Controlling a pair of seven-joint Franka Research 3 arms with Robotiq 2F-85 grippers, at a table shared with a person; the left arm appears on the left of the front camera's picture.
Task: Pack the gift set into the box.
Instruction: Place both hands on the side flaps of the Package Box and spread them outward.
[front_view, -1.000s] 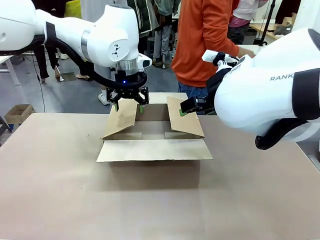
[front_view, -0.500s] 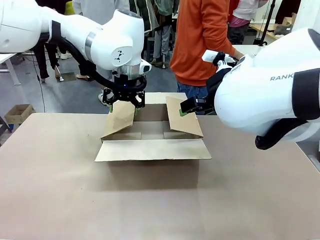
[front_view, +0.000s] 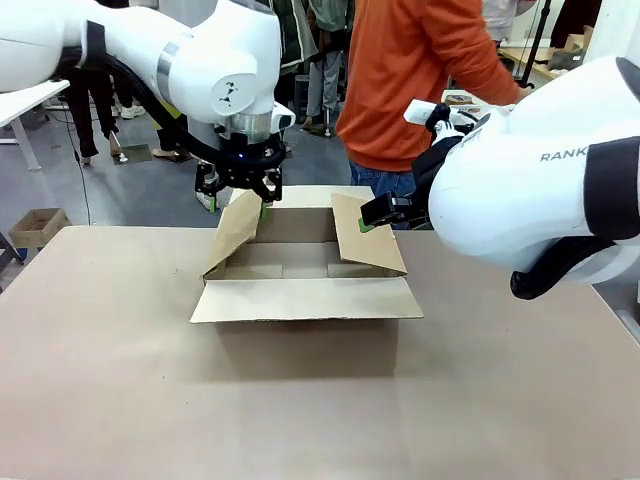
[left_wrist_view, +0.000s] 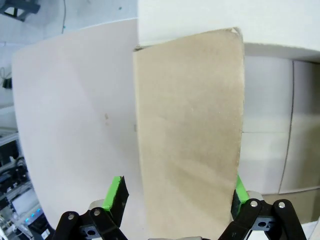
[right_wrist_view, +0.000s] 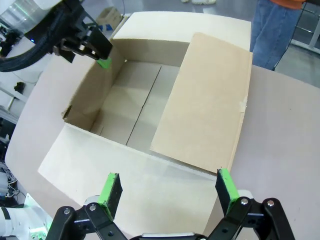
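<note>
We are holding the left gripper, fingers spread, just over the left flap of the box, which is lying crosswise mid-bench. The right gripper, also released, is hanging beside the right flap.

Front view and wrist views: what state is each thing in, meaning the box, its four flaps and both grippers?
box, open, upright, floor bare where it shows.
left flap, raised at a slant.
right flap, raised at a slant.
near flap, folded out flat.
far flap, folded outward.
left gripper, jaws open, astride the left flap's edge.
right gripper, jaws open, holding nothing.
</note>
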